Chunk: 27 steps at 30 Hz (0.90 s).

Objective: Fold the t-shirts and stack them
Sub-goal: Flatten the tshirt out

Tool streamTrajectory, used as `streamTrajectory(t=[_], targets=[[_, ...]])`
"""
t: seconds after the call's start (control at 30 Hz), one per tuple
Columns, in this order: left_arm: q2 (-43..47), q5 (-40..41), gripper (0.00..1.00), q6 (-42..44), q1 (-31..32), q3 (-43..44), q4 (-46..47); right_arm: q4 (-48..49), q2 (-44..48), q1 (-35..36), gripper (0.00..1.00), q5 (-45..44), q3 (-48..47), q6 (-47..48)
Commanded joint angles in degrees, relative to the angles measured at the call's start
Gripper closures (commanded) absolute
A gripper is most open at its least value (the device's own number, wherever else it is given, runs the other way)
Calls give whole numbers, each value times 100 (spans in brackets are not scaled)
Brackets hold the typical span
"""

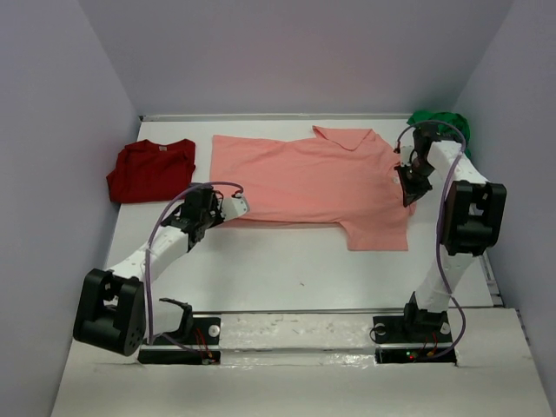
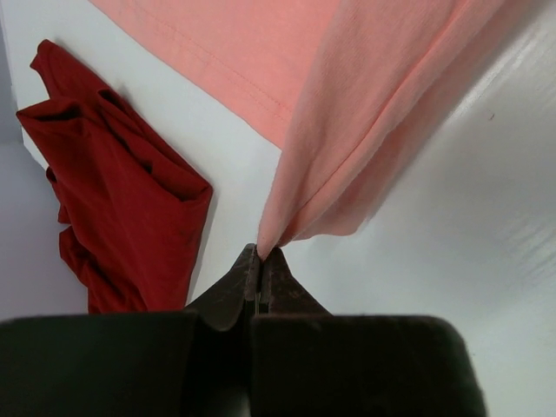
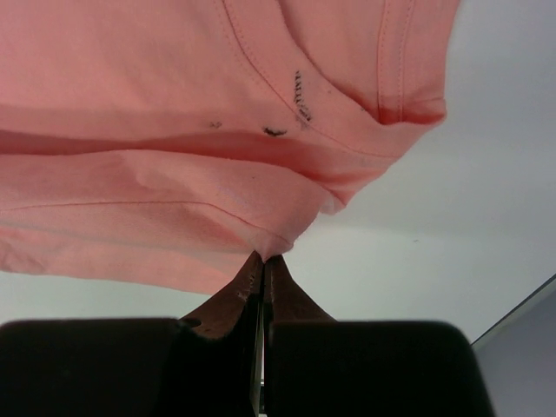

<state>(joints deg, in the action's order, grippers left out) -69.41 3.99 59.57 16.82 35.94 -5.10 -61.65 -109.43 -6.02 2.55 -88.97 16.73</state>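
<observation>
The salmon-pink t-shirt (image 1: 304, 178) lies spread across the middle of the table, one sleeve hanging toward the front right. My left gripper (image 1: 233, 207) is shut on its lower left corner; in the left wrist view (image 2: 261, 252) the cloth (image 2: 365, 113) rises from the closed tips. My right gripper (image 1: 407, 193) is shut on its right edge near the shoulder; the right wrist view (image 3: 263, 257) shows the pinched fold (image 3: 174, 156). The dark red t-shirt (image 1: 149, 170) lies crumpled at the far left (image 2: 122, 200). The bright green t-shirt (image 1: 439, 122) is bunched at the far right corner, partly hidden by my right arm.
Grey walls (image 1: 52, 130) close in the table on three sides. The white tabletop (image 1: 287, 269) shows bare in front of the pink shirt. A raised white rail (image 1: 295, 326) runs along the near edge by the arm bases.
</observation>
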Motion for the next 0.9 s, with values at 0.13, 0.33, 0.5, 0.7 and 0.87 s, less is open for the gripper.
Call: streamTrajectory(t=[0.13,0.33,0.5,0.7,0.87], targets=[[-345,216,100,-25,-3,378,326,-119,-377,-31,100,-131,-665,-3],[-556,278,100,-86,6,422,466,-120,-580,-31,100,-105,-850,6],[-776,278,100,-104,6,475,625,-137,-773,-31,100,-88,-929,6],[-1101,304,100,-112,-3,607,668,-111,-905,-31,100,-70,-912,23],[-1233,295,100,-130,6,660,739,-93,-1028,-31,100,-70,-947,23]])
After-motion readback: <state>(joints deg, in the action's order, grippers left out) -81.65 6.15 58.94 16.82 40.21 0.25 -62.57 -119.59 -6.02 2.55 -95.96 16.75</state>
